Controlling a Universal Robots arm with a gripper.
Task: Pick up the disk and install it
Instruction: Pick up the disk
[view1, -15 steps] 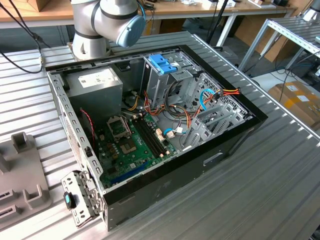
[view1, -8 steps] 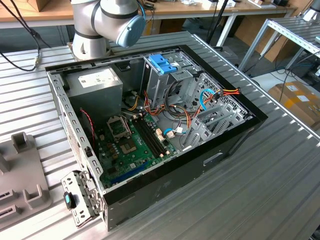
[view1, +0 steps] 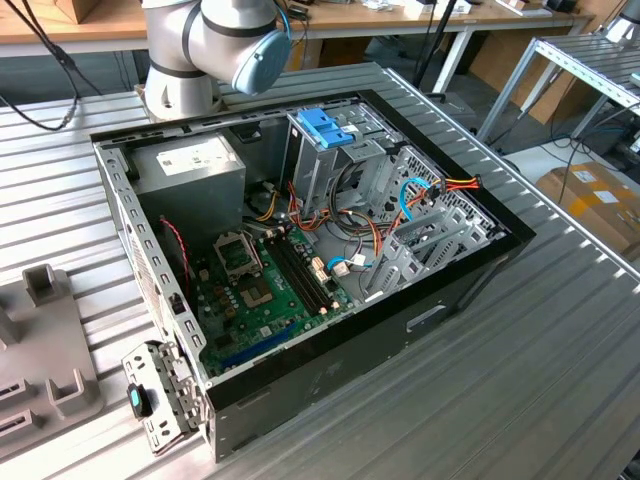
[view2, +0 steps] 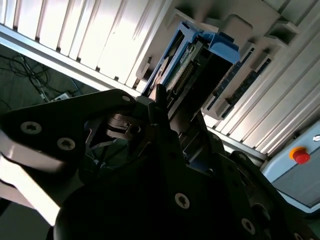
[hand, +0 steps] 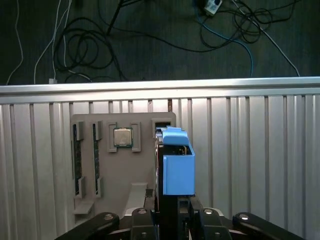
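The disk (hand: 178, 170), blue-railed, is held above the grey holder tray (hand: 120, 170) on the bench (hand: 250, 150). We see it clamped in the end effector (hand: 176, 205), its long axis running straight out from the jaws.
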